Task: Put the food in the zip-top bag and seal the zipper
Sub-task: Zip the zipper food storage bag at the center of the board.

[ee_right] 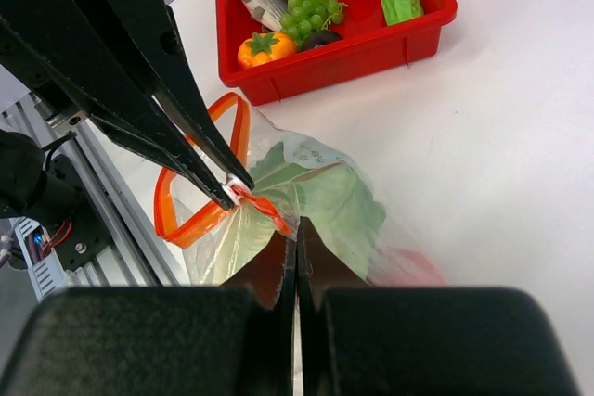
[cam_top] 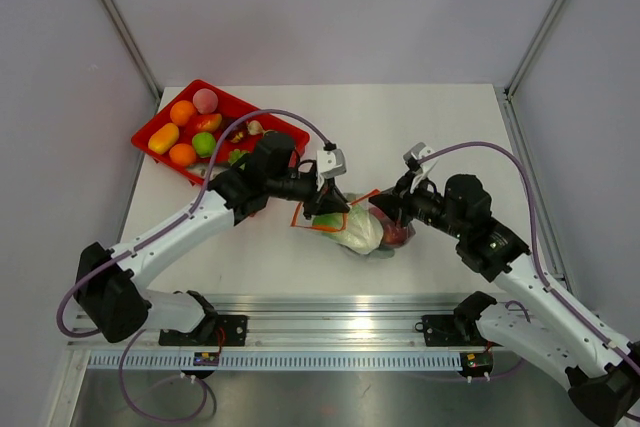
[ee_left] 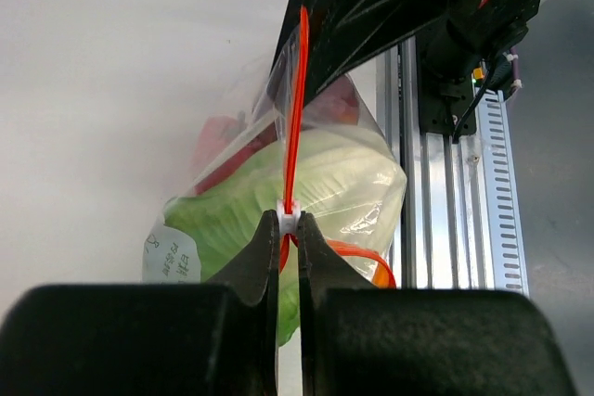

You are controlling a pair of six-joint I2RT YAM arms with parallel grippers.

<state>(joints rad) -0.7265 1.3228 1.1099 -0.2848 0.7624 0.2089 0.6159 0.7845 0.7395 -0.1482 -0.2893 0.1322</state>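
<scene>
**Top view.** Zip-top bag (cam_top: 345,219) lies mid-table on the white table (cam_top: 450,147), between the two arms. Left gripper (cam_top: 322,211) is at the middle of its zipper and right gripper (cam_top: 385,209) at its right; I cannot tell the jaw state from here. Cabbage (cam_top: 362,232) and a red piece (cam_top: 396,234) are inside the bag. Red tray (cam_top: 235,99) sits back left, well apart.

**Left wrist view.** The left jaws are together, clamped on the zipper (ee_left: 295,118) at a small white piece (ee_left: 288,218). The strip runs away as one straight line into the right gripper's black fingers. The cabbage presses against the bag wall beneath.

**Right wrist view.** The right jaws are together, pinching the zipper's end at the bag mouth. The left fingertips grip just beside them. Past the left gripper, the two zipper halves stand apart in an open orange loop. Grapes (ee_right: 311,2) and a fish (ee_right: 260,2) lie in the tray.
</scene>
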